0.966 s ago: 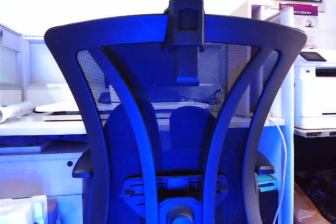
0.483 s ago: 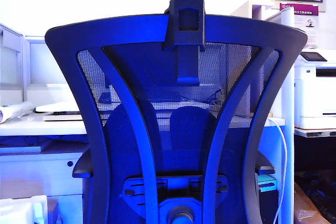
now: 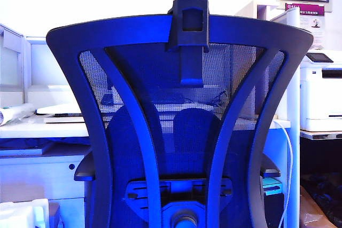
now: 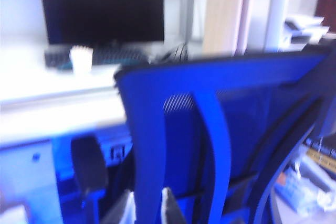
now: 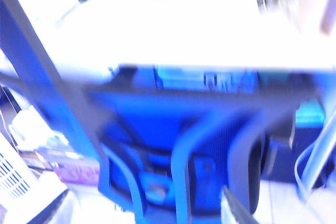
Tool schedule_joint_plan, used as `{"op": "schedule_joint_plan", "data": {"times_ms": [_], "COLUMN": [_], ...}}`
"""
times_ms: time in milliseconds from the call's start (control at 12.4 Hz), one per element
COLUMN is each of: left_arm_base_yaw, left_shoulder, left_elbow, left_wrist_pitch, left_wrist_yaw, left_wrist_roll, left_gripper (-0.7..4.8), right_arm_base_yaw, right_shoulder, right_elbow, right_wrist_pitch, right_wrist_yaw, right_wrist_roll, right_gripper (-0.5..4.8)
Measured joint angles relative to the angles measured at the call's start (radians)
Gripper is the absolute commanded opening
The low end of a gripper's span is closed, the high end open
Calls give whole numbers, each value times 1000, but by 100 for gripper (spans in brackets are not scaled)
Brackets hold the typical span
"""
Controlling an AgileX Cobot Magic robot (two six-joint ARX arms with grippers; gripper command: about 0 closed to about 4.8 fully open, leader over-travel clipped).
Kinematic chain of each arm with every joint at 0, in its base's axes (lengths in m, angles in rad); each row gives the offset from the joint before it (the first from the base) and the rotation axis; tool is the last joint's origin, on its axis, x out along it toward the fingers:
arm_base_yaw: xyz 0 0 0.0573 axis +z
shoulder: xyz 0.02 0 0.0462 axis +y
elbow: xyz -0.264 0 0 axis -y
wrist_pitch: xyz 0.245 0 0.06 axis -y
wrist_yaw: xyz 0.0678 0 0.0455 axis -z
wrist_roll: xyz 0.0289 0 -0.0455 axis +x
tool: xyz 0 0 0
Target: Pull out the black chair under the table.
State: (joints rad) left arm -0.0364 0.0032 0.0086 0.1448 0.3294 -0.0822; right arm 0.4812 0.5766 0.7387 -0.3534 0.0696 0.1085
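Note:
The black chair (image 3: 181, 132) fills the exterior view with its mesh back, curved ribs and headrest post, its seat side toward the table (image 3: 43, 127). Neither gripper shows in that view. In the left wrist view my left gripper (image 4: 148, 205) is open, its two tips narrowly apart, and a rib of the chair (image 4: 210, 119) shows farther off between them. The blurred right wrist view looks down on the chair (image 5: 199, 129) and the white table (image 5: 184, 30). My right gripper (image 5: 142, 195) is partly open above the chair's back, holding nothing.
A monitor (image 4: 102, 6), keyboard (image 4: 94, 56) and white cup (image 4: 81, 59) stand on the table. A white drawer unit (image 3: 43, 180) sits under its left part. A printer (image 3: 320, 94) stands at the right, beside a hanging white cable (image 3: 288, 158). Boxes (image 5: 68, 169) lie on the floor.

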Motion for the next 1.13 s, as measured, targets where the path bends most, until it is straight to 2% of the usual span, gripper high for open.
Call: {"op": "schedule_joint_plan", "data": {"times_ms": [242,403,483,564,725,886,966,1127], "left_arm_base_yaw": [0,0,0,0,0,0,0,0], "left_shoulder": [0,0,0,0,0,0,0,0], "left_elbow": [0,0,0,0,0,0,0,0], "left_wrist_pitch": [-27,-31,-36,-63,-123,-200,-240,-298], "left_wrist_yaw": [-45,-103,-137,-198,-272,-327,-347,-376], "left_wrist_roll": [19,90,112,131,135,146,169,198], "left_gripper": [84,85,85,85,85,84,84,81], "right_arm_base_yaw": [-99,-193,-226,-267,-312,-319,-320,-320], "right_shoulder": [-182,-286,-313,-354,-393,-430,-449,-491], "right_elbow": [-221,-322,-356,-400,-478,-551,-581,-644], "right_wrist_pitch": [47,74,72,88,112,128,133,137], "right_wrist_yaw": [6,8,9,5,6,2,2,3], "right_wrist_roll": [42,49,52,53,60,68,70,70], "right_gripper": [354,352,331,330,204,72,28,-6]}}
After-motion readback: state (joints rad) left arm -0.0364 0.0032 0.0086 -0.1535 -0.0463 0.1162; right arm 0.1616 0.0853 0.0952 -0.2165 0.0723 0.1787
